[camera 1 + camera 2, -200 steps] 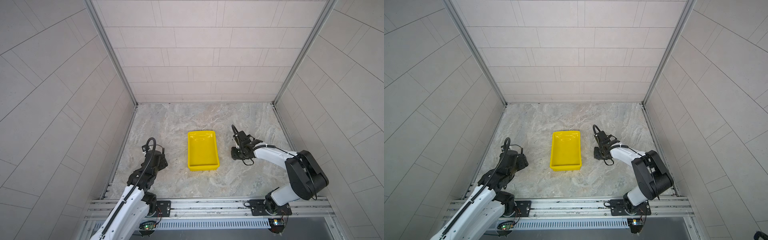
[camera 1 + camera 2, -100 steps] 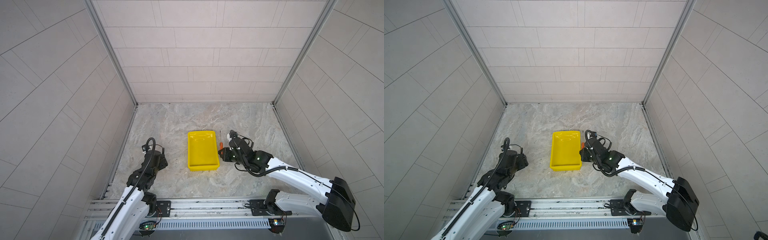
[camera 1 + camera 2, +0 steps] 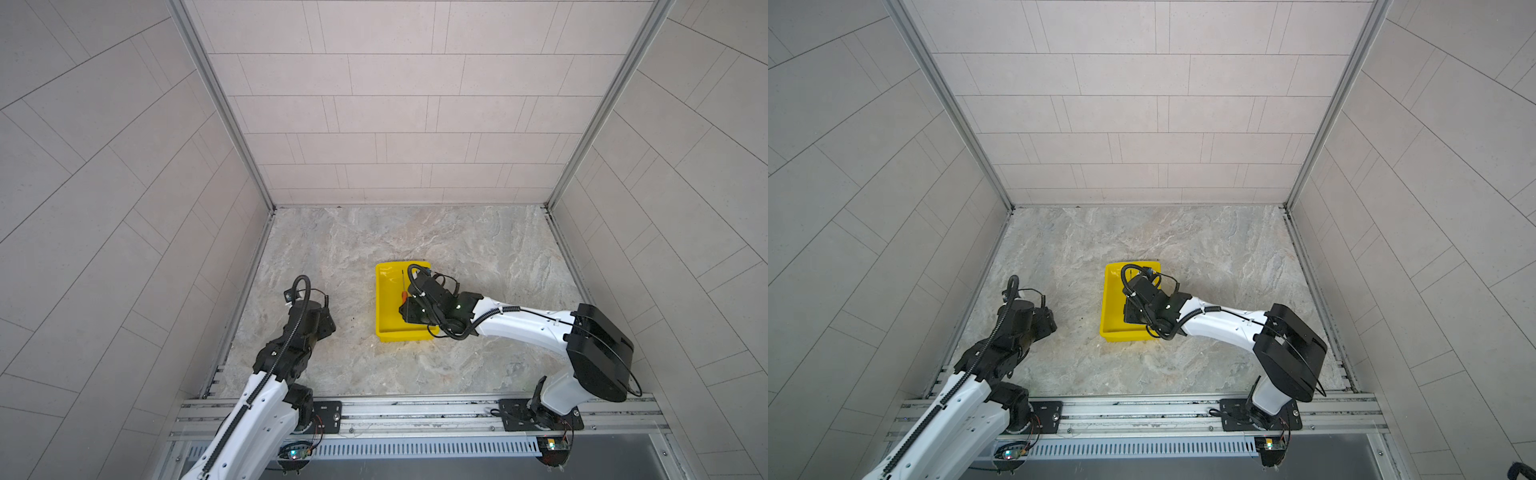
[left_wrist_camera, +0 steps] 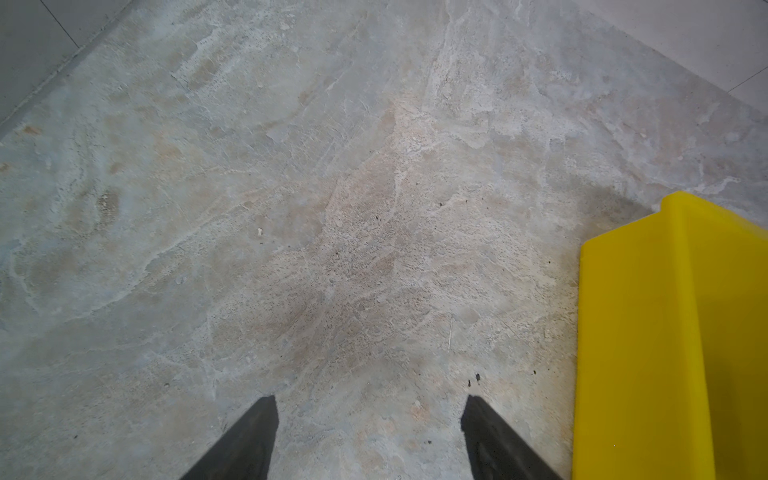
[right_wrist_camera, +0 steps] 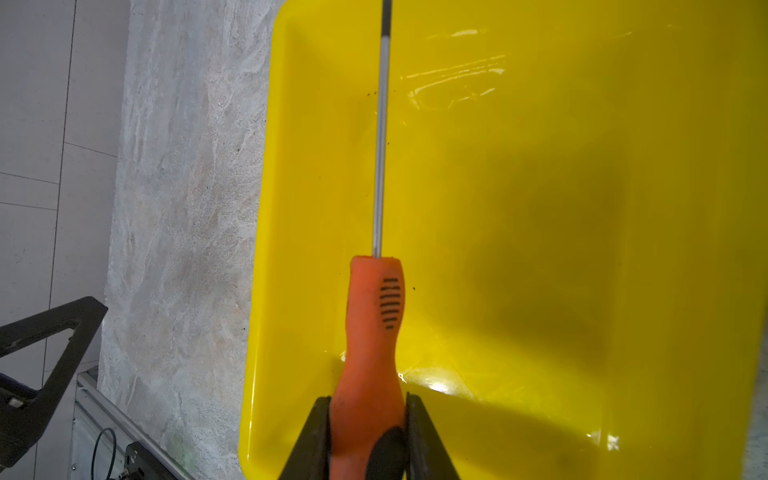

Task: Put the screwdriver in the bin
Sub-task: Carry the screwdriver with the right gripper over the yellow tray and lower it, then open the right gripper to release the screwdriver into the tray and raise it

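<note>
The screwdriver (image 5: 370, 332) has an orange handle and a thin metal shaft. My right gripper (image 5: 368, 401) is shut on the handle's rear end. It holds the tool level above the yellow bin (image 5: 540, 208), shaft pointing toward the bin's far end. In a top view the screwdriver (image 3: 402, 293) shows over the bin (image 3: 384, 307) in front of the right gripper (image 3: 406, 305). My left gripper (image 3: 326, 322) hovers low over the floor left of the bin. Its fingers (image 4: 253, 436) stand apart with only bare floor between them, so the left gripper (image 4: 369, 399) is open.
The bin (image 3: 1111, 307) sits mid-floor on grey marbled stone, boxed in by tiled walls on three sides. An aluminium rail (image 3: 415, 411) with both arm bases runs along the front edge. The bin's outer wall (image 4: 665, 332) lies close beside the left gripper.
My right arm swung left from the floor right of the bin to above the bin, carrying the screwdriver. The left arm stayed where it was.
</note>
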Available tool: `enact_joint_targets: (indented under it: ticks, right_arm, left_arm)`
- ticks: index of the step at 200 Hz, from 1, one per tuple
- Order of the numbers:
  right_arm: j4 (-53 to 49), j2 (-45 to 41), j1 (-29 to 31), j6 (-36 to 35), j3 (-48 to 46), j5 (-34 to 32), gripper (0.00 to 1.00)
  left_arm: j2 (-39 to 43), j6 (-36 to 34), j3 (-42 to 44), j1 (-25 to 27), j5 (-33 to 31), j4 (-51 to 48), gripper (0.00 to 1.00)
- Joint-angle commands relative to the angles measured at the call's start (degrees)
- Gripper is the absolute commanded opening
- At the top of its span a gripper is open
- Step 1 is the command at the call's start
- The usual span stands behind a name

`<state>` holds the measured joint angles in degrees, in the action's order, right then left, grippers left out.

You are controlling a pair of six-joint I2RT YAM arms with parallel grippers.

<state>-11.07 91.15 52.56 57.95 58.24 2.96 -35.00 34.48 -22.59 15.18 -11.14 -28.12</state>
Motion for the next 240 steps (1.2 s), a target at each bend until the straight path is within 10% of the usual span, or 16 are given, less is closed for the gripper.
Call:
enact_joint_targets:
  ticks: [1, 95, 177, 240]
  right_arm:
    - [0.26, 1.65, -0.17, 0.94, 2.01, 0.7, 0.1]
    - [-2.52, 2.7, -0.44, -1.56, 4.82, 2.07, 0.43]
    - [-7.19, -1.38, -1.4, -4.64, 4.53, 0.38, 0.44]
    - [-12.35, -17.66, -8.19, -19.9, 1.5, -14.03, 0.49]
  left_arm:
    - [0.38, -0.4, 0.35, -0.06, -0.1, -0.27, 0.76]
    - [-3.28, -0.55, -0.24, -0.06, 0.18, 1.32, 0.76]
    - [-1.49, -0.4, 0.22, -0.06, 0.11, 0.62, 0.74]
    - [-1.62, -0.64, 0.13, -0.05, 0.83, 0.71, 0.74]
